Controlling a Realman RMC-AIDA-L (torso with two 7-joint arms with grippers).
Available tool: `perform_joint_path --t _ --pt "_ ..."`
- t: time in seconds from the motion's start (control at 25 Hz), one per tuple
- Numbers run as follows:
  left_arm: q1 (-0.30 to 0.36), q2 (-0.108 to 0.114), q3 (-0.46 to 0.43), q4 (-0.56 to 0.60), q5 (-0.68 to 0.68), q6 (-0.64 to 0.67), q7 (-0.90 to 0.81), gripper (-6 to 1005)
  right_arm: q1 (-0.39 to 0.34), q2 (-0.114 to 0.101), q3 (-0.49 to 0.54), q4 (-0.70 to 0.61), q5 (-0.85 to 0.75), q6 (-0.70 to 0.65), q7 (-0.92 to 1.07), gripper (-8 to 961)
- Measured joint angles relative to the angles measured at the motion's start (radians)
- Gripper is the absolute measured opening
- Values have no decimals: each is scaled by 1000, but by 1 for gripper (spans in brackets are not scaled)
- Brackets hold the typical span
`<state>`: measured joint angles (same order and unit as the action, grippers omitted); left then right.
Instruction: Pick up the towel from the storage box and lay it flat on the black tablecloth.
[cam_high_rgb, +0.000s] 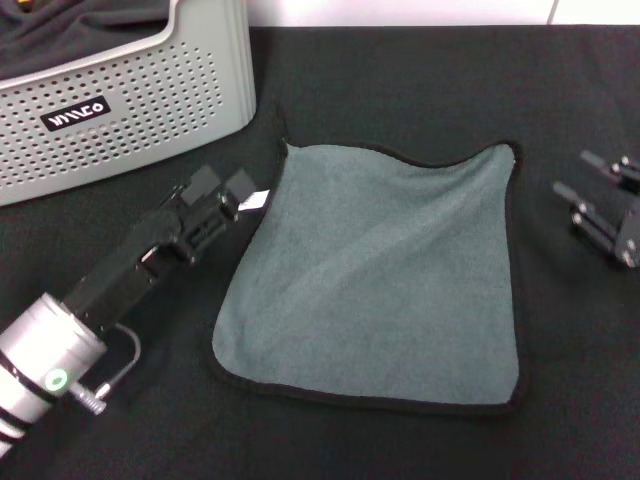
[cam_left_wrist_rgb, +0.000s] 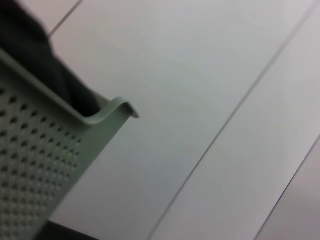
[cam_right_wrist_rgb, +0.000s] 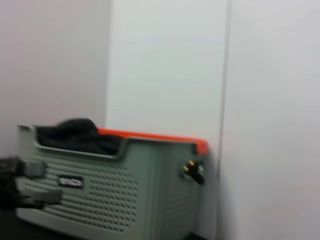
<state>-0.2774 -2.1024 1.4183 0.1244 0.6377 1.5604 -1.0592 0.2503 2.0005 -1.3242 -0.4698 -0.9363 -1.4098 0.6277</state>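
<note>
So the towel (cam_high_rgb: 375, 280) is out of the box and spread grey-green side up on the black tablecloth (cam_high_rgb: 420, 90), mostly flat, with a soft diagonal ripple across it and a wavy far edge. Its black stitched edging shows all the way round, and the small white tag (cam_high_rgb: 254, 200) sticks out at the far left corner.

The left gripper (cam_high_rgb: 222, 190) sits well above the cloth right at that corner, its fingers just beside the tag. It isn't pinching anything, but I can't tell how far apart the fingers are.

The right gripper (cam_high_rgb: 592, 195) is off by the right edge, well clear of the towel, fingers partly open and holding nothing.

The storage box (cam_high_rgb: 120, 110) stands at the far left, dark charcoal fabric (cam_high_rgb: 70, 25) bunched inside. In the right wrist view its far rim has an orange edge (cam_right_wrist_rgb: 150, 136).
</note>
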Motion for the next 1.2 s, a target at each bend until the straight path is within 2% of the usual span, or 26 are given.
perform_joint_path --t 0.16,0.32,0.48,0.56,0.6,0.64,0.68,0.76,0.92,1.04,1.2 --pt "36 -5 2 -15 -10 1 213 890 -11 0 -3 86 24 -108 -105 396" --pt "45 -5 2 -50 -11 1 408 889 2 1 -28 167 24 -178 -210 398" --pt "54 -4 4 -67 15 1 529 889 20 4 -114 186 22 -197 -211 399" --pt "60 -4 10 -69 64 1 622 889 26 4 -142 184 22 -198 -202 399" --pt "61 -5 14 -71 87 1 658 889 48 4 -200 182 22 -197 -166 399" --pt "59 -5 43 -72 140 1 742 889 55 4 -212 182 21 -197 -156 400" --pt "59 -5 43 -72 140 1 742 889 69 1 -234 182 16 -197 -133 400" --pt "52 -5 103 -69 177 1 791 889 107 -12 -273 180 -18 -206 -71 401" --pt "41 -5 195 -64 185 2 816 889 161 -39 -282 174 -143 -259 61 402" --pt "42 -5 250 -61 186 3 869 888 173 -58 -281 158 -226 -331 104 402" --pt "50 -5 291 -61 189 3 909 888 171 -87 -280 148 -248 -404 111 404"
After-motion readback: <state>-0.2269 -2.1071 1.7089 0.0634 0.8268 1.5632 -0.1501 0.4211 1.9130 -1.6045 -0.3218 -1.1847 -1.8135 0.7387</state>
